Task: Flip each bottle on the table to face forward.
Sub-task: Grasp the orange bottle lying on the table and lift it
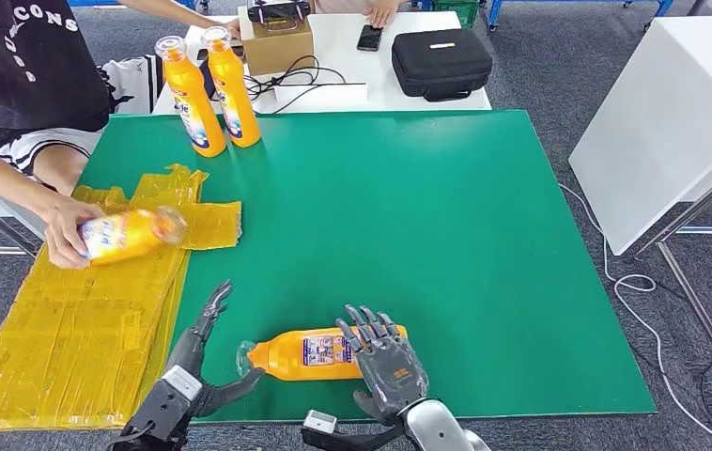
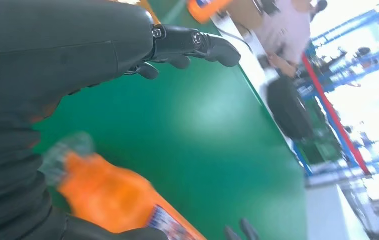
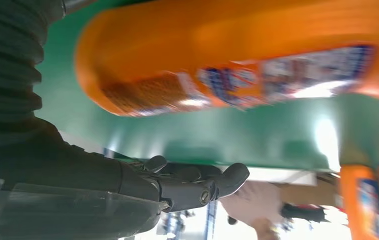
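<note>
Where the head view looks down on the green table (image 1: 446,216), one orange bottle (image 1: 324,354) lies on its side near the front edge, clear cap toward the robot's left and printed label facing up. Right hand (image 1: 385,362): laid over the base end of that bottle, fingers (image 1: 371,324) spread and extended across it; whether they actually clamp it cannot be told. Left hand (image 1: 204,362): just beside the cap end, fingers wide apart, holding nothing, thumb reaching toward the cap. Two upright orange bottles (image 1: 209,89) stand side by side, touching or nearly so, at the far left corner of the table. Yellow sheeting (image 1: 89,319) covers the table's left side. A person's hand (image 1: 66,230) over that sheeting grips a further orange bottle (image 1: 131,233) held on its side. Beyond the green surface, a white table (image 1: 380,75) carries a cardboard box (image 1: 277,42), a black case (image 1: 441,61), a phone (image 1: 369,38) and cables.

Left wrist view: left hand (image 2: 77,45) with fingers (image 2: 212,45) extended above the green surface; the lying bottle (image 2: 117,200), blurred, close by, cap end nearest the hand.

Right wrist view: lying bottle (image 3: 237,60) on the green surface, label visible though blurred; right hand's fingers (image 3: 202,182) are stretched out alongside it, apart from the bottle body in this picture.
</note>
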`<state>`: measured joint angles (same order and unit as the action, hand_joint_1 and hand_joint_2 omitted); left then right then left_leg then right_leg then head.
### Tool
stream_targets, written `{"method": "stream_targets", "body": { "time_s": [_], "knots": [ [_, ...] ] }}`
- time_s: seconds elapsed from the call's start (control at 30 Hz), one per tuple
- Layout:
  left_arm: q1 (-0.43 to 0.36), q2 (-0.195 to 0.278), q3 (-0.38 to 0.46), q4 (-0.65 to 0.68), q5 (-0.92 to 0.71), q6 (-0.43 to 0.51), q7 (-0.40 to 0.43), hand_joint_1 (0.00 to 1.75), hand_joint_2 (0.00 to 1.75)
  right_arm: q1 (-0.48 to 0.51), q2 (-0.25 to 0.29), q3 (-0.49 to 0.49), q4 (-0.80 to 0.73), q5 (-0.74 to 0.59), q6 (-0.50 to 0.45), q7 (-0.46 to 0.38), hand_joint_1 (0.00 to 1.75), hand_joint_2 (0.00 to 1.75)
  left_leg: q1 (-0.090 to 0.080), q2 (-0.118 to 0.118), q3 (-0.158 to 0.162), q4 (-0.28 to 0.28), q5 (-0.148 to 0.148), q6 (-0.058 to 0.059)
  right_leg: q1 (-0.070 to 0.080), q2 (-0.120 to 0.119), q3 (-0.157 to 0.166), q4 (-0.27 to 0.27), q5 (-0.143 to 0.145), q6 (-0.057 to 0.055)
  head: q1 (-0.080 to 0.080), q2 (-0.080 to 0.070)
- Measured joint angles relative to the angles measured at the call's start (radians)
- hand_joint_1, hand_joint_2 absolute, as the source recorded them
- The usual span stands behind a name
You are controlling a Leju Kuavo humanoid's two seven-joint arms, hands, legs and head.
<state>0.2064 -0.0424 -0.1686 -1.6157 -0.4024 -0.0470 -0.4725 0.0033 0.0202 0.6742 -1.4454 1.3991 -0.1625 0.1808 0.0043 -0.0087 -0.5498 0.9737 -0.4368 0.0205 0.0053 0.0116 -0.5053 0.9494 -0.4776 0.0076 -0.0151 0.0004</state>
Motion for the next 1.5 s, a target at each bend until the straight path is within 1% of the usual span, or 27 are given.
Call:
{"method": "stream_targets", "body": {
  "time_s": [0.13,0.33,0.5,0.63,0.77,0.97,1.13,1.3,1.4,1.5],
  "knots": [
    [-0.047,-0.016,-0.024,0.036,-0.006,-0.007,0.004,0.0,1.75,0.019,0.006,-0.048,0.0,0.008,0.005,0.009,0.0,1.75,-0.001,0.0,0.0,0.0,0.0,0.0,-0.001,0.0,0.0,0.0,0.0,0.0,0.0,0.0],
    [-0.08,-0.039,-0.031,0.065,-0.028,-0.038,0.024,0.0,1.75,0.024,0.026,-0.106,0.001,0.016,0.028,0.029,0.0,1.75,0.0,0.0,0.0,0.001,0.0,0.0,0.0,0.0,0.0,0.0,0.0,0.0,0.0,0.0],
    [-0.117,-0.066,-0.033,0.084,-0.047,-0.075,0.041,0.0,1.75,0.007,0.059,-0.167,0.009,0.028,0.087,0.075,0.0,1.75,0.0,0.0,0.0,0.001,0.0,0.0,0.0,0.0,0.0,0.0,0.0,0.0,0.0,0.0],
    [-0.15,-0.085,-0.035,0.107,-0.056,-0.095,0.046,0.0,1.75,-0.016,0.085,-0.221,0.033,0.023,0.118,0.087,0.0,1.75,0.0,0.0,0.0,0.001,0.0,0.0,0.0,0.0,0.0,0.0,0.0,0.0,0.0,0.0],
    [-0.175,-0.1,-0.04,0.135,-0.058,-0.106,0.049,0.0,1.75,-0.052,0.109,-0.275,0.097,-0.012,0.138,0.076,0.0,1.75,0.0,0.0,0.0,0.001,0.001,0.001,0.0,0.0,0.0,0.0,0.0,0.0,0.0,0.0],
    [-0.203,-0.113,-0.049,0.174,-0.058,-0.118,0.046,0.0,1.75,-0.149,0.145,-0.337,0.251,-0.062,0.147,0.021,0.0,1.75,0.0,0.001,0.001,0.001,0.001,0.001,0.0,0.001,0.0,0.0,0.0,0.0,0.0,0.0],
    [-0.215,-0.121,-0.049,0.208,-0.058,-0.11,0.033,0.0,1.75,-0.229,0.182,-0.35,0.376,-0.047,0.129,-0.023,0.0,1.75,0.001,0.001,0.003,0.001,0.001,0.001,0.0,0.001,0.002,0.0,0.0,0.0,0.0,0.0],
    [-0.218,-0.125,-0.049,0.231,-0.058,-0.107,0.023,0.0,1.75,-0.273,0.211,-0.345,0.456,-0.009,0.096,-0.058,0.0,1.75,0.001,0.001,0.004,0.001,0.001,0.0,0.001,0.001,0.002,0.001,0.0,0.0,0.0,0.0],
    [-0.219,-0.126,-0.048,0.24,-0.058,-0.102,0.02,0.0,1.75,-0.277,0.22,-0.327,0.463,0.049,0.075,-0.06,0.0,1.75,0.001,0.001,0.003,0.001,0.001,0.0,0.001,0.001,0.002,0.001,0.0,0.0,0.0,0.0],
    [-0.216,-0.126,-0.044,0.242,-0.055,-0.1,0.018,0.0,1.75,-0.243,0.219,-0.275,0.399,0.113,0.089,-0.065,0.0,1.75,0.001,0.001,0.002,0.001,0.001,0.0,0.0,0.001,0.001,0.001,0.0,0.0,0.0,0.0]
  ]
}}
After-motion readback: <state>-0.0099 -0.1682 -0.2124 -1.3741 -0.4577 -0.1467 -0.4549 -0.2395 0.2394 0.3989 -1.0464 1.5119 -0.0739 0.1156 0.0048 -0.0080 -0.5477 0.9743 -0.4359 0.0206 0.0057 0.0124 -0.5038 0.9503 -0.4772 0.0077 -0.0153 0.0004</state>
